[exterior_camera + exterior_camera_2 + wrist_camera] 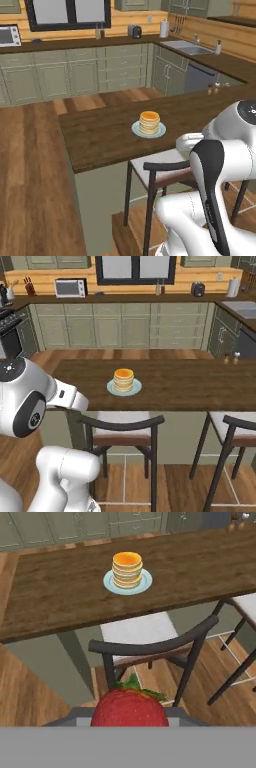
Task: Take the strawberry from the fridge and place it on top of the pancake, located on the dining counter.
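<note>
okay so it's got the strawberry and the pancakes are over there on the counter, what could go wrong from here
1. The strawberry is small and round in the shut gripper, so it could slip on the way.
2. A stool stands between the hand and the dining counter; a low approach might clip its backrest.
3. The pancake stack has a small top, so the strawberry may roll off onto the plate if released off-centre.

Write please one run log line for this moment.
phase: carry | fingers: shut on strawberry | pancake: on plate, dining counter | strawberry not yet placed
</note>
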